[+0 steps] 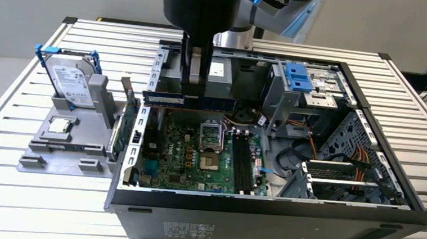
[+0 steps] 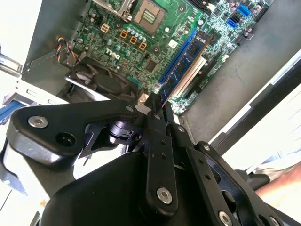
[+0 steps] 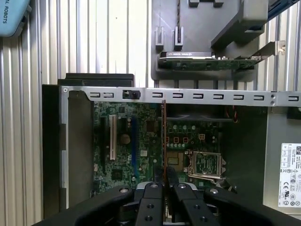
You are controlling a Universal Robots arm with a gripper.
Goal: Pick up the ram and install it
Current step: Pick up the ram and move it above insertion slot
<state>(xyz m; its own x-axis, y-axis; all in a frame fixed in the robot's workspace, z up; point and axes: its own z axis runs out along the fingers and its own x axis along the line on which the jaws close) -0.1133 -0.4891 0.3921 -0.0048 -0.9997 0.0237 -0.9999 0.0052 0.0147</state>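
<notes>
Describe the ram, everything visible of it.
The ram is a long, thin blue-green circuit-board stick with a row of dark chips. The gripper clamps it near its middle, holding it level and on edge above the open computer case, apparently clear of the motherboard. In the first wrist view it appears edge-on.

Clear gap between ram [image 1: 166, 99] and motherboard [image 1: 188, 157]; drive cage [image 1: 282, 102] near.

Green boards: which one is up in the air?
The ram, the thin stick clamped in the gripper above the case. The wider card stands in its grey holder; the motherboard lies flat inside.
</notes>
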